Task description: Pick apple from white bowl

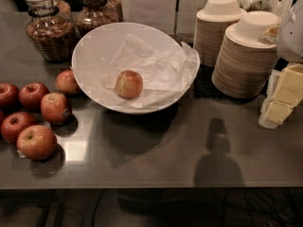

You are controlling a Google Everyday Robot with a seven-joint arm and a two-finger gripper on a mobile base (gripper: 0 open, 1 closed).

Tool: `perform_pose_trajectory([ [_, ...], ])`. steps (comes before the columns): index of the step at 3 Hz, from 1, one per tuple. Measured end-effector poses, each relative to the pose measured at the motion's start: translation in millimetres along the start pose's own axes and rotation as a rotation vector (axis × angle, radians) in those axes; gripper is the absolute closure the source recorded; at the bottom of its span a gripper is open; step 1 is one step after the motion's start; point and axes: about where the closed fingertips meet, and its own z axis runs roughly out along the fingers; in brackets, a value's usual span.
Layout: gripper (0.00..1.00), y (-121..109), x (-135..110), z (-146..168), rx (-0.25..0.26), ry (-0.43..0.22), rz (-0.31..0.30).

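The apple, red with pale yellow-green patches, lies in the white bowl, a little left of its middle, on crumpled white paper. The bowl stands tilted on the dark counter, its near rim lower. My gripper, pale yellow and white, reaches in from the right edge of the view. It hangs far to the right of the bowl, level with its near rim, and touches neither the bowl nor the apple. Part of it is cut off by the edge of the view.
Several darker red apples lie on the counter left of the bowl. Two stacks of tan paper bowls stand right of it, close to my gripper. Glass jars stand at the back left. The counter's front edge runs across below.
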Motion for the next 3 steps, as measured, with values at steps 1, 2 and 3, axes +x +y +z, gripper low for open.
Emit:
perform_pose_trajectory([
  [1,0.00,0.0,0.0,0.0,0.000,0.000,0.000],
  [2,0.00,-1.2,-9.2,2.1,0.004,-0.019,-0.017],
  [3,0.00,-6.6,-41.4,22.4,-0.004,-0.042,-0.095],
])
